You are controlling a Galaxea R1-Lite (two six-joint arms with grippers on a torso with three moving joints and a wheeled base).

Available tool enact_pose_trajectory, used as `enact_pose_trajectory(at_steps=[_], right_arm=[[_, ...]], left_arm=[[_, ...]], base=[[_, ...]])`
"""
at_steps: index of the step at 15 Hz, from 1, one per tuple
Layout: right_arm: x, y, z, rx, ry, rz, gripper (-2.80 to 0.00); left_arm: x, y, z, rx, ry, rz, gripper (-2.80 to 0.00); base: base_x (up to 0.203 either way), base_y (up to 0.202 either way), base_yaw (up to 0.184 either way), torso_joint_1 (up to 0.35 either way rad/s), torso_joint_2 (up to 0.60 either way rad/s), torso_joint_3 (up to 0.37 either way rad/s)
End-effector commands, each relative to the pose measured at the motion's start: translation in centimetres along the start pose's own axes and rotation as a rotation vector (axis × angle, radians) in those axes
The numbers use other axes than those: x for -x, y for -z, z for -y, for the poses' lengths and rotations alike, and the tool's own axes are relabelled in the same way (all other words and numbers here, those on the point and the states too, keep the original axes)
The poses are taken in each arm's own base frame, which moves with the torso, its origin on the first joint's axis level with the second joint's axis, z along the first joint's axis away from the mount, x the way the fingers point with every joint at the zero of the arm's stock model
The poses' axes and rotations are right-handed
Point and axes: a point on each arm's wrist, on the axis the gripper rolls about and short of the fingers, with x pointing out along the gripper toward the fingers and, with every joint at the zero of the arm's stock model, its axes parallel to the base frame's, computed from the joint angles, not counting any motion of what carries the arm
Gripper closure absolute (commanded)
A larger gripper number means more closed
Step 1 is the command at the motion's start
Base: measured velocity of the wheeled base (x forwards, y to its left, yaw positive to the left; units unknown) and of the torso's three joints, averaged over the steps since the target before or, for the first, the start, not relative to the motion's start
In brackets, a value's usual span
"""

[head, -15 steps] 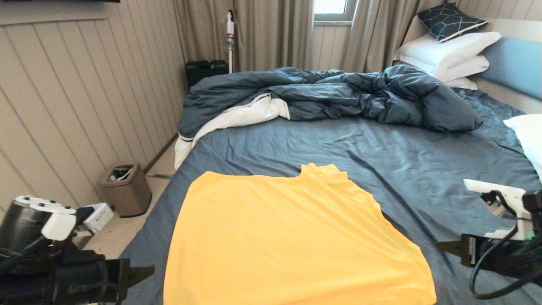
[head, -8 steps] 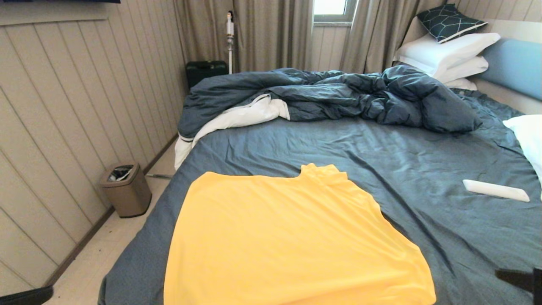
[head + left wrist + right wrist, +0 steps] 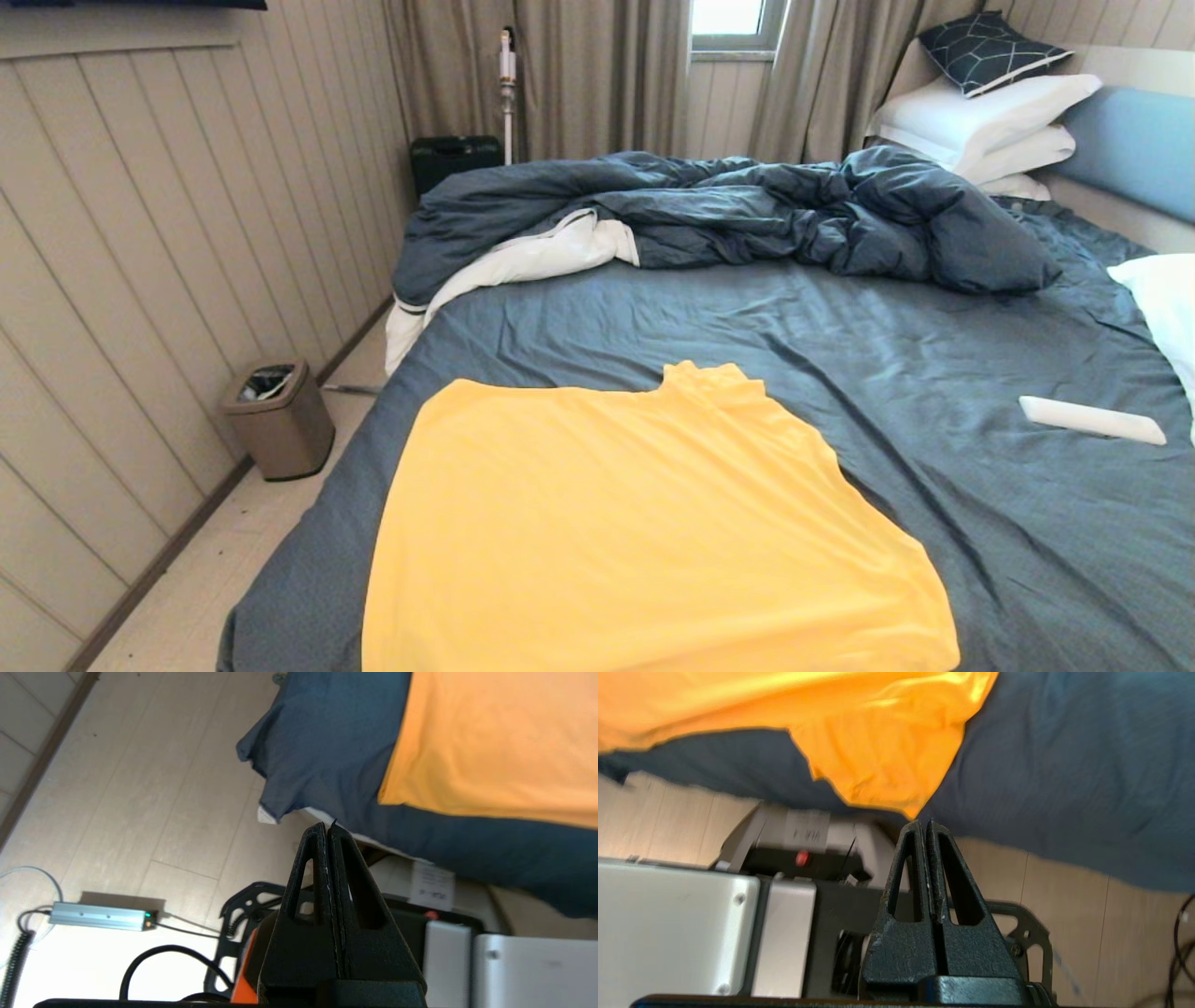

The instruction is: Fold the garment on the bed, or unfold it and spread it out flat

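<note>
The shirt point(image 3: 644, 532) is lying spread nearly flat on the bed point(image 3: 934, 373). Both grippers, left point(image 3: 328, 828) and right point(image 3: 923, 825), are held up in front of the bed edge, jaws closed and empty.

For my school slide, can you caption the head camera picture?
Yellow T-shirt spread flat on the blue bed, rumpled duvet behind.

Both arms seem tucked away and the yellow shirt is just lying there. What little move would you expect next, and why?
Probably one arm reaching back toward the garment's near hem. The left gripper and right gripper are both shut, empty and held up in front of the bed, out of the head view, while the shirt lies spread on the sheet, not folded.
</note>
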Motion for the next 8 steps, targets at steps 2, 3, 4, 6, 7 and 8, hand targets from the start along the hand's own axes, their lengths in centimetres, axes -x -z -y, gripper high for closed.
enact_pose_trajectory(at_steps=[2,3,4,6,7,8], right_arm=[[0.1,3.6,0.4,0.033,0.006,0.183,0.0],[-0.6,4.6,0.6,0.048,0.015,0.22,0.0],[-1.1,5.2,0.7,0.073,0.02,0.279,0.0],[-1.2,5.7,0.8,0.093,0.025,0.355,0.0],[-1.2,5.9,0.8,0.103,0.029,0.391,0.0],[-1.5,6.0,0.9,0.116,0.04,0.442,0.0]], left_arm=[[-1.6,1.8,-0.1,0.0,0.016,0.044,0.0],[-2.0,1.5,0.1,-0.032,0.039,0.09,0.0],[-2.0,1.6,0.3,-0.047,0.017,0.116,0.0],[-1.8,2.7,0.6,-0.056,-0.054,0.126,0.0],[-2.1,3.6,0.4,-0.071,-0.047,0.126,0.0],[-2.9,4.6,0.3,-0.087,-0.038,0.128,0.0]], base=[[0.0,0.0,0.0,0.0,0.0,0.0],[0.0,0.0,0.0,0.0,0.0,0.0],[0.0,0.0,0.0,0.0,0.0,0.0],[0.0,0.0,0.0,0.0,0.0,0.0],[0.0,0.0,0.0,0.0,0.0,0.0],[0.0,0.0,0.0,0.0,0.0,0.0]])
